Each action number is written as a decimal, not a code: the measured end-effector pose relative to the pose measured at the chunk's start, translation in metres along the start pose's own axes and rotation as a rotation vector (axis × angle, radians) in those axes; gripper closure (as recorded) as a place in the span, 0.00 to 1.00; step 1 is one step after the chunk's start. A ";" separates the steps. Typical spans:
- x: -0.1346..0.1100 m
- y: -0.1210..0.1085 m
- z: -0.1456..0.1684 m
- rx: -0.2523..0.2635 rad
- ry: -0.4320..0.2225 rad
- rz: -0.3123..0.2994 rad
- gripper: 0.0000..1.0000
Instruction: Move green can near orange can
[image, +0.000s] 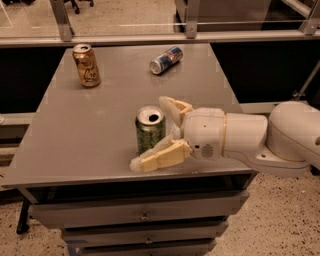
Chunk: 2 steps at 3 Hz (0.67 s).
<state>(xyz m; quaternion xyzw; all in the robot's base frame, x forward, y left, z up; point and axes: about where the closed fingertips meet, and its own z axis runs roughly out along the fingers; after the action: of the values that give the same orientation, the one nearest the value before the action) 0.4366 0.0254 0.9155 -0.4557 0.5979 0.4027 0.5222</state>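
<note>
The green can (149, 130) stands upright near the front middle of the grey table (90, 125). My gripper (152, 135) comes in from the right and is open, with the can between its two pale fingers: one finger (159, 157) lies in front of the can, the other (172, 107) behind it. The fingers have not closed on the can. The orange can (86, 65) stands upright at the table's far left corner, well apart from the green can.
A blue-and-silver can (166, 59) lies on its side at the back middle of the table. Drawers (145, 215) sit under the table's front edge. A railing (150, 37) runs behind the table. My white arm (260, 137) hangs past the right edge.
</note>
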 end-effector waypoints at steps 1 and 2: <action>0.012 -0.002 0.000 0.018 0.012 -0.024 0.00; 0.027 -0.010 -0.004 0.040 0.022 -0.026 0.00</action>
<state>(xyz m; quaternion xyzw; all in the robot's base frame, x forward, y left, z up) 0.4440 0.0160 0.8887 -0.4574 0.6056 0.3789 0.5297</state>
